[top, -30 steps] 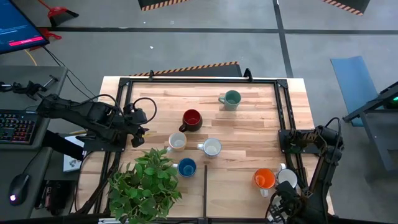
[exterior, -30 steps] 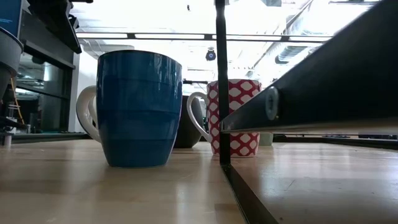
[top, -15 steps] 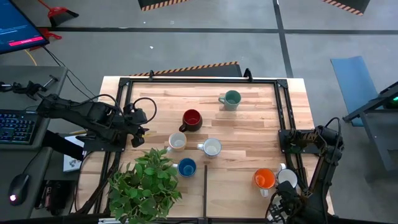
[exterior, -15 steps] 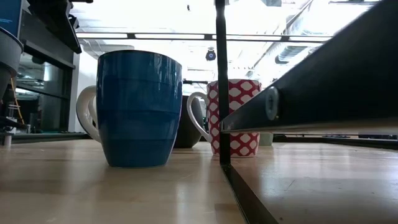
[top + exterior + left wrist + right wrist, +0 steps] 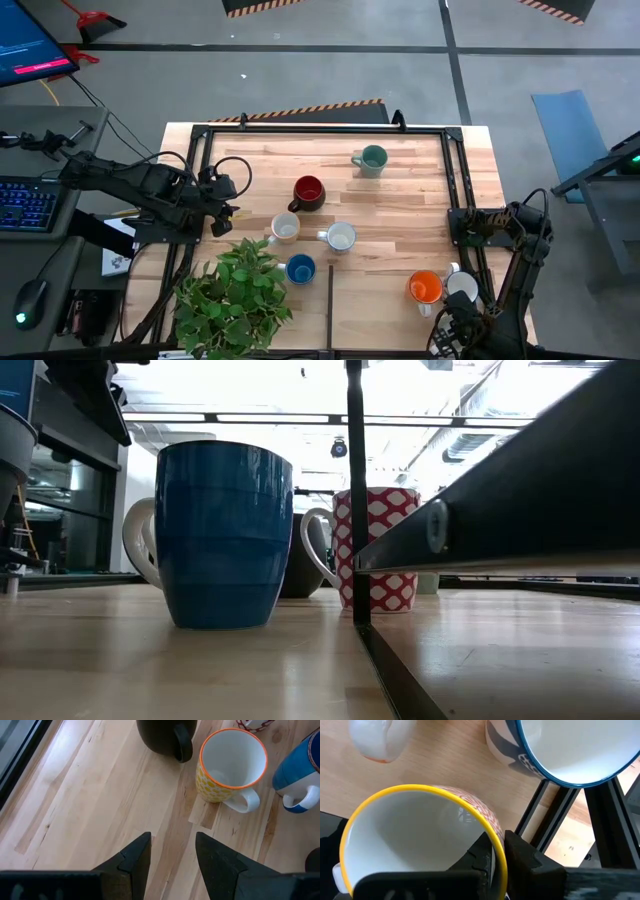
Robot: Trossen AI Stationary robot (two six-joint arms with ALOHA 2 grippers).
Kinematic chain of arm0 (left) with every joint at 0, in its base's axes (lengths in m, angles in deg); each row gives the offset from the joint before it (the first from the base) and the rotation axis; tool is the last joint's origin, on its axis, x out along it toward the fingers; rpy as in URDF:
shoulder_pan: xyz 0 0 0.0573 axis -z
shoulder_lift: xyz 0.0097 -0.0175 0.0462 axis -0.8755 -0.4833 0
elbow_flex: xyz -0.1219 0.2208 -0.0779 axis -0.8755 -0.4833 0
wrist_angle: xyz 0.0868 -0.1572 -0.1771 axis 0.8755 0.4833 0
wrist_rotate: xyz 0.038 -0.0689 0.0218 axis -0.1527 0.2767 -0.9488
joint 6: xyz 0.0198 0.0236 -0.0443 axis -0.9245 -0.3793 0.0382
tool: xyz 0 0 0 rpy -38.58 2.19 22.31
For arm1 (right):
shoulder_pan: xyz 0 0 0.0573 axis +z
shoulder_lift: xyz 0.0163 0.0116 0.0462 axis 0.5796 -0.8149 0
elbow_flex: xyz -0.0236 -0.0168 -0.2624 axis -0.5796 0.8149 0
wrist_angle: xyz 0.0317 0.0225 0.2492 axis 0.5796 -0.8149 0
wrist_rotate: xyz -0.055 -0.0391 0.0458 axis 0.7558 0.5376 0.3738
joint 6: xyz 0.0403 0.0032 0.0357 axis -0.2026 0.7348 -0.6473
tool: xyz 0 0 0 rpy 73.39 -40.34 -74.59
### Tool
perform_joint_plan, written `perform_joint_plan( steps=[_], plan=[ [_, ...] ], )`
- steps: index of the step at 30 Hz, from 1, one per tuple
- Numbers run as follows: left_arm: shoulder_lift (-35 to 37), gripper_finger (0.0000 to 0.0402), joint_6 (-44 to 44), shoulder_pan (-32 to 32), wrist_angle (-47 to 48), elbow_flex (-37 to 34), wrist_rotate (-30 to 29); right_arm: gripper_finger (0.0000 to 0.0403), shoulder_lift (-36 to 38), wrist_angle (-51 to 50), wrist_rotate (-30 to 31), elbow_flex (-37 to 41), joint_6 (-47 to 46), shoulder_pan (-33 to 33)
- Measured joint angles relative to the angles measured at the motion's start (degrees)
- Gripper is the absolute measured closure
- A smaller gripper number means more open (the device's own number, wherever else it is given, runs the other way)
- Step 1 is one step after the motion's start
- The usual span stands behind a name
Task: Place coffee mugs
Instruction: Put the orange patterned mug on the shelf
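Several coffee mugs stand on the wooden table: green at the far side, dark red, cream with a yellow pattern, white, blue, and orange beside a white blue-rimmed one. My left gripper hangs open over bare wood near the table's left edge, short of the cream mug. At the near right corner, my right gripper is shut on a yellow-rimmed mug, which my arm hides in the high view. My right gripper holds the yellow-rimmed mug by its rim, one finger inside the mug and the other outside against the wall. The fingers come from above, pointing down. The mug's mouth faces up; whether its base is on the table I cannot tell.
A leafy potted plant fills the near left corner. A black frame runs round the table, with a bar close to the blue mug and a red-and-white mug. Bare wood lies between the green and orange mugs.
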Motion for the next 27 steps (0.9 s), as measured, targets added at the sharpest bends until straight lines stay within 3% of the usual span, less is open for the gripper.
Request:
perform_joint_plan(
  steps=[8,18,27],
  plan=[
    [-0.01,0.0257,0.17,0.00,0.00,0.00,0.02,0.0377,0.00,1.15,1.06,0.00,1.67,-1.28],
    [-0.02,0.0257,0.20,0.00,-0.07,0.00,0.04,0.0298,0.02,0.79,2.56,2.43,0.12,-1.87],
    [-0.02,0.0257,1.62,0.02,-0.09,0.00,0.11,0.0280,0.17,2.04,0.59,4.05,-2.26,-1.89]
  ],
)
